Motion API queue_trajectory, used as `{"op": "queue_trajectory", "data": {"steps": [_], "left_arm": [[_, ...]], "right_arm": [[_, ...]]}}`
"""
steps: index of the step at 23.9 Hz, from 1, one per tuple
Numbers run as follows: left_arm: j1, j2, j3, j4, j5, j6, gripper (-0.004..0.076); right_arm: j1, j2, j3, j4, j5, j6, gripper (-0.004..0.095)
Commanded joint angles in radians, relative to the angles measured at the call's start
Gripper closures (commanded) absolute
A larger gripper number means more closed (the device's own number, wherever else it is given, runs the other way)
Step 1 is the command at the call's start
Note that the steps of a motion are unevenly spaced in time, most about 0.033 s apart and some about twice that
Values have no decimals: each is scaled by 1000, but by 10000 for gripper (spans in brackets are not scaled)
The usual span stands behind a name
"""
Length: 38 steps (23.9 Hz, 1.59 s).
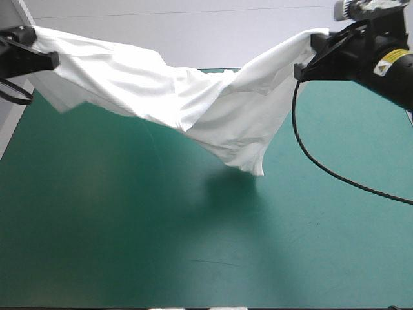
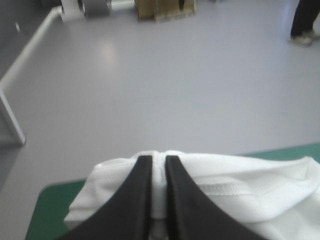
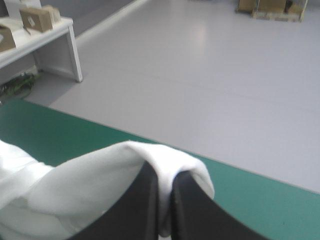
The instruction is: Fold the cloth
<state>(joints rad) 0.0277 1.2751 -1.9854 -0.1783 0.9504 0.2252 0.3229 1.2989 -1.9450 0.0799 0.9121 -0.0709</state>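
Found the left end effector (image 2: 159, 159) clenched, its black fingers all but meeting on a stitched hem of the T-shirt (image 1: 193, 103). Found the right end effector (image 3: 167, 172) pinched the same way on a rounded fold of the white cloth. Saw the T-shirt hung in the air between the two, stretched across the far part of the bench (image 1: 129, 245) and sagging to a low corner near the middle, with its shadow on the teal-green cover beneath. Noted open cover across the whole near half. Noted a yellow label (image 1: 387, 64) on the right arm, its writing too small to read. Saw both arms held high, toward the far corners.
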Motion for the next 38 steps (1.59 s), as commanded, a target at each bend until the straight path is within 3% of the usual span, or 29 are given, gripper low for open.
{"op": "queue_trajectory", "data": {"steps": [1,6,10,15,20,23,29,38], "left_arm": [[-2,-31,-169,-63,-64,26,705],[-2,-34,-280,-51,40,25,705],[-2,-29,-271,-51,281,1,705],[-2,-29,-48,-46,330,-17,705],[-2,-29,287,-66,172,-17,705],[-2,-23,443,-68,5,-17,705],[-2,94,517,-70,-207,-2,705],[-2,392,517,-166,-484,59,705]], "right_arm": [[0,-34,-164,-2,-47,-11,925],[0,-34,-308,6,31,-15,925],[0,-38,-305,20,113,-17,925],[0,21,-232,29,213,-19,925],[0,85,-92,29,176,-46,925],[0,147,-3,16,68,-65,925],[0,311,33,-54,-113,-75,925],[0,573,33,-55,-429,-68,925]]}}
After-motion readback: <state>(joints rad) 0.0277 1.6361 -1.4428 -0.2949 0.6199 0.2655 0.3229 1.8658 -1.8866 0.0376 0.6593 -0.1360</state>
